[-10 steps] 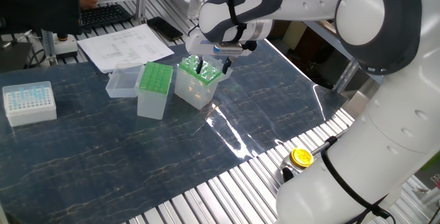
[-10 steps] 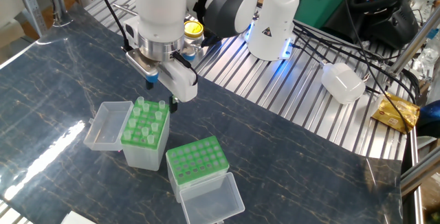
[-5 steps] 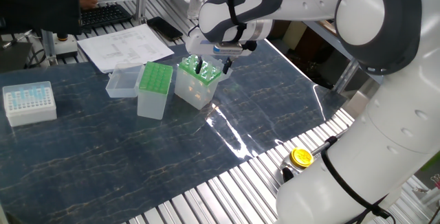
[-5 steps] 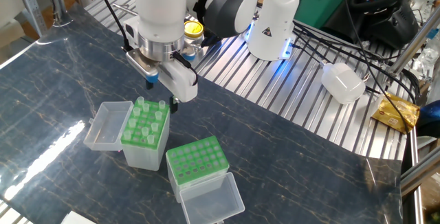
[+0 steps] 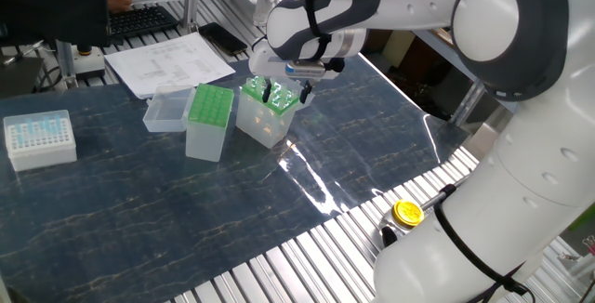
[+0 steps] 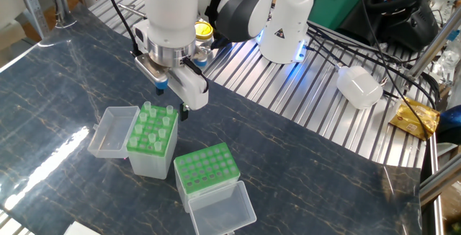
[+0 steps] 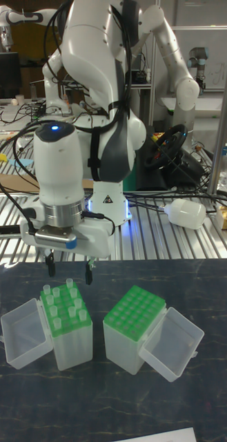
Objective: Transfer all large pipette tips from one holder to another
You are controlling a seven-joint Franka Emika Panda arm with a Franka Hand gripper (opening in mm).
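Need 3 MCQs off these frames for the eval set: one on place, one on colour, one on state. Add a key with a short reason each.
1. The gripper hangs above:
A) the translucent box with tips standing in it
B) the white box
C) the papers

2. The rack tops of the two translucent boxes are:
A) blue
B) green
C) red

3. The gripper is:
A) shut on a tip
B) open, holding nothing
C) shut, empty

Key:
1. A: in the tall fixed view the fingers hang just over the tips in that box.
2. B: both translucent boxes have green tops.
3. B: the fingers stand apart with nothing between them.
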